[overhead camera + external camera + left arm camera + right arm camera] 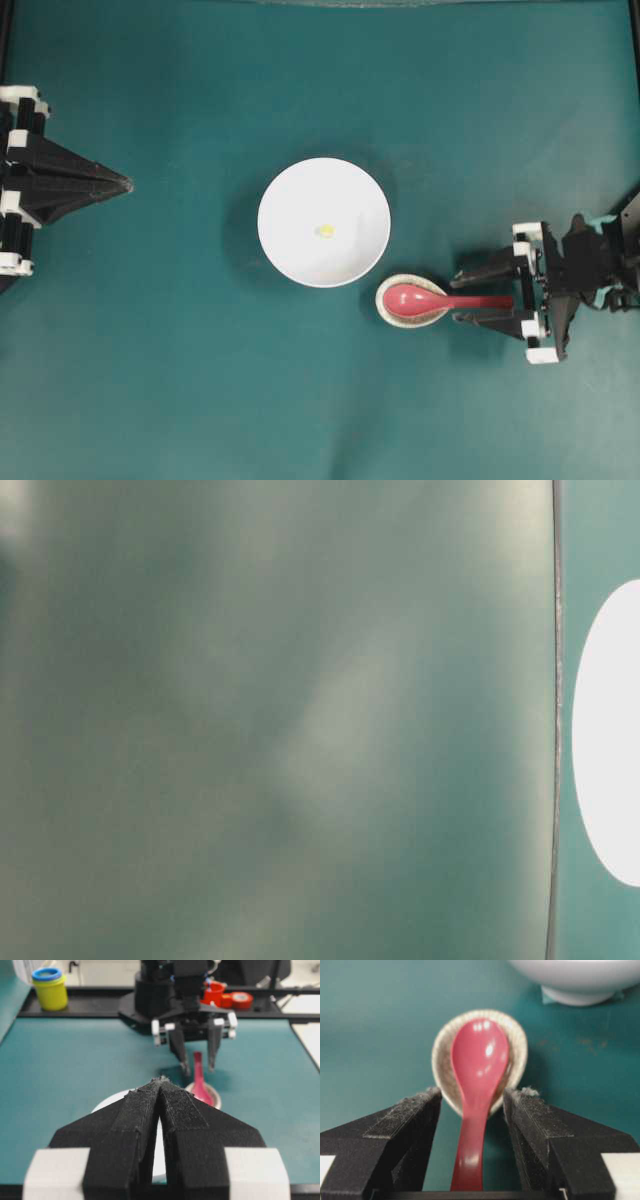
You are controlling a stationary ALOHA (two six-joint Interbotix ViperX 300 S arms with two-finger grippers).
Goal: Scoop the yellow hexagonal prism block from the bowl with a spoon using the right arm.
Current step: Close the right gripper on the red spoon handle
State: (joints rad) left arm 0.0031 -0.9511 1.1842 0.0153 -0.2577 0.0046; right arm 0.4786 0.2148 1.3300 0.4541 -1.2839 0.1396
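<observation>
Right fingers (472,1097) spread either side of the spoon's handle, gripping nothing; left fingers (160,1085) pressed together and empty.

One red-pink spoon (477,1080) lies with its scoop in one small speckled dish (442,1055), its handle running back between the two right fingers without touching them. Just beside the dish stands one white bowl (290,195) holding one yellow hexagonal prism block (325,231) near its centre. The left arm's fingers sit together at the edge of the teal bench (180,380).
</observation>
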